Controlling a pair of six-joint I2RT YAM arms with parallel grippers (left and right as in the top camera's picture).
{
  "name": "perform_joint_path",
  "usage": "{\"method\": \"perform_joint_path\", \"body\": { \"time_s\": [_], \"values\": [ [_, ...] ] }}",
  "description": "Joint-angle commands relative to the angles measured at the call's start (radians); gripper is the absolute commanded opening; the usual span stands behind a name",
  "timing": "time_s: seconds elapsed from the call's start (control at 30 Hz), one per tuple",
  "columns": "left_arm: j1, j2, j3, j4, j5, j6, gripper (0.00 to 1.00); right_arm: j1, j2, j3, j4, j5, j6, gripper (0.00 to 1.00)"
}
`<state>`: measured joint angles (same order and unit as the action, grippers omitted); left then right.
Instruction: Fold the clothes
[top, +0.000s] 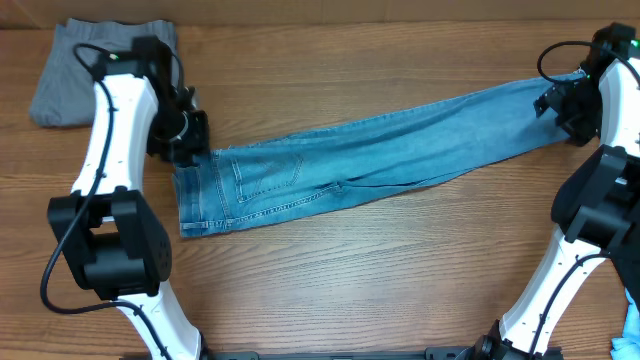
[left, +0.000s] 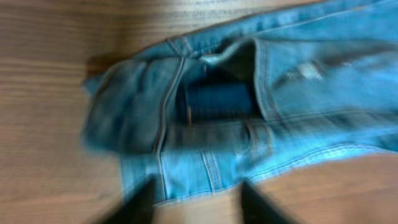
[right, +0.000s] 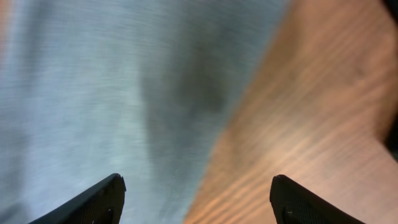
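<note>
Laying-out step by the look of it: finds the jeans (top: 340, 165) stretched long and flat across the table (top: 350, 280), waist just beside the left gripper (top: 185, 145), hems under the right gripper (top: 565, 105), one leg already folded over the other. Shows the right pincer wide over denim and bare wood, holding nothing, and the left parted at the waist edge, nothing clearly pinched through the blur. Calls next for a firm pinch on the hems and a carry over toward the waist.
</note>
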<state>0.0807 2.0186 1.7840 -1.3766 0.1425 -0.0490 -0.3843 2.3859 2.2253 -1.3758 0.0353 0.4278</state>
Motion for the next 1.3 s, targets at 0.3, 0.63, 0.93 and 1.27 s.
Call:
{"method": "perform_joint_path", "body": {
  "time_s": [0.3,0.63,0.93,1.27],
  "values": [
    [0.125,0.023,-0.250,0.409,-0.037,-0.194,0.28,0.105,-0.029,0.056,-0.029,-0.572,-0.454,0.81],
    [0.167,0.023,-0.103,0.290,0.335,-0.084,0.53,0.390,-0.029,0.053,-0.185,-0.647,-0.717,0.83],
    [0.167,0.023,0.007,0.251,0.349,-0.062,0.58,0.608,-0.029,0.053,-0.286,-0.421,-0.679,0.78],
    [0.168,0.023,0.009,0.253,0.317,0.029,0.64,0.659,-0.274,0.053,-0.319,-0.230,-0.603,0.89]
  ]
}}
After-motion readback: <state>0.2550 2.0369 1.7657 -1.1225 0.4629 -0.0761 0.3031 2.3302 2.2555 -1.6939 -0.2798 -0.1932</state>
